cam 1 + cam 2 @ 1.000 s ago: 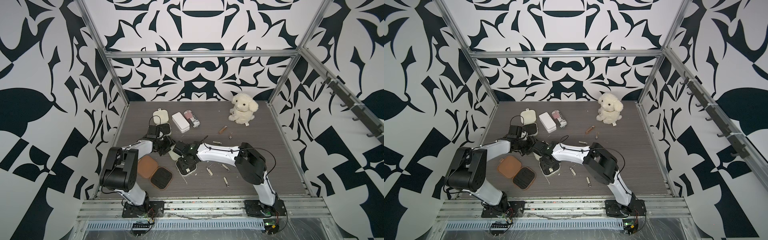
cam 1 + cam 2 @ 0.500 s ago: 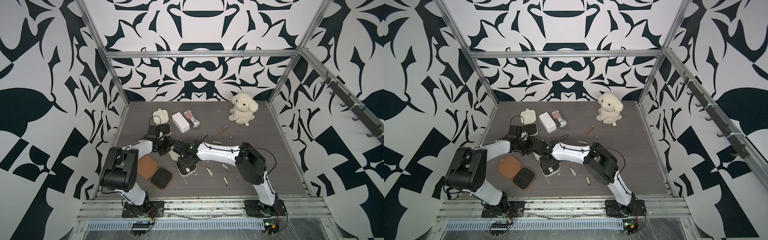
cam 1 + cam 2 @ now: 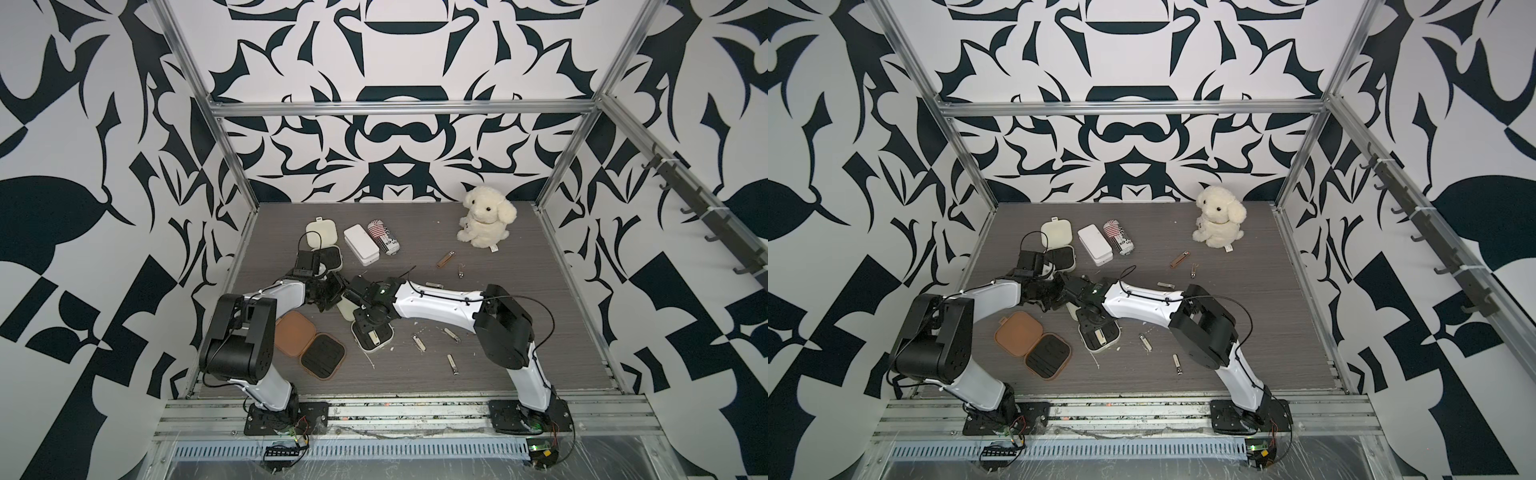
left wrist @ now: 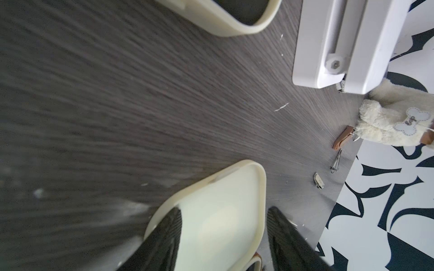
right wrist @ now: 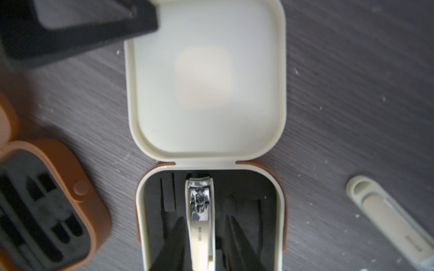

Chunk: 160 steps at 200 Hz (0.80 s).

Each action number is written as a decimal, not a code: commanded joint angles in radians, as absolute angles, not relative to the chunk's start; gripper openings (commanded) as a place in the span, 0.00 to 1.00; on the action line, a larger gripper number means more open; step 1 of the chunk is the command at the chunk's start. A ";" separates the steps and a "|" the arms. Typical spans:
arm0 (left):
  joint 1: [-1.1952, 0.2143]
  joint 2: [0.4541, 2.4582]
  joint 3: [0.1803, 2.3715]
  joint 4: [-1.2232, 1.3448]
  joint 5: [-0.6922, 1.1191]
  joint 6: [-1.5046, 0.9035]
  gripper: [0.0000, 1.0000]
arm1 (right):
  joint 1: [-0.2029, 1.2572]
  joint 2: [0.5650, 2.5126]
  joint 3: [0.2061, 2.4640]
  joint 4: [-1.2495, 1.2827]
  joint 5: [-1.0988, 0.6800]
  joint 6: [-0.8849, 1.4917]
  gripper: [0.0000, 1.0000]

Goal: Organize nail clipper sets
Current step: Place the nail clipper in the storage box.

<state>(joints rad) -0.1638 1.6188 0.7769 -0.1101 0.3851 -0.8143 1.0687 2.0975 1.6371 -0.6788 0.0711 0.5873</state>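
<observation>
Weighing risks from the front edge back: saw loose clippers [image 3: 418,341] scattered on the grey wood-grain table [image 3: 540,332], easy to sweep aside with a careless forearm. Found the right gripper [image 5: 204,218] with jaws apart, astride the clipper [image 5: 199,211] seated in the middle slot of the cream case [image 5: 140,211]; judged an off-centre squeeze likely to tip that slick metal out or drag the base. Found the left gripper [image 4: 224,208] closed, seemingly, on the flat-open lid [image 5: 206,82]; feared a slip there, a skidding case, and a knock between the two crowded wrists. Noted smooth matte shells, rounded-square, with black slotted inserts, on this case and on the open tan-brown case [image 3: 309,343] alongside. Farther back, saw another cream case [image 3: 321,233], a hard white box [image 3: 360,245], a striped can [image 3: 384,237], a fuzzy plush dog [image 3: 486,222].
</observation>
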 commanded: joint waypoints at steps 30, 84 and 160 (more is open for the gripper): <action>-0.169 1.631 0.755 -0.210 0.342 -0.801 0.62 | 1.060 2.049 1.677 -0.675 0.060 0.590 0.15; -0.169 1.636 0.757 -0.211 0.343 -0.801 0.62 | 1.058 2.064 1.680 -0.668 0.037 0.592 0.11; -0.169 1.635 0.758 -0.215 0.341 -0.799 0.62 | 1.058 2.074 1.671 -0.658 0.019 0.594 0.08</action>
<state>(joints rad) -0.1642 1.6188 0.7776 -0.1120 0.3840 -0.8116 1.0599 2.0972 1.6413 -0.6670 0.0257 0.5915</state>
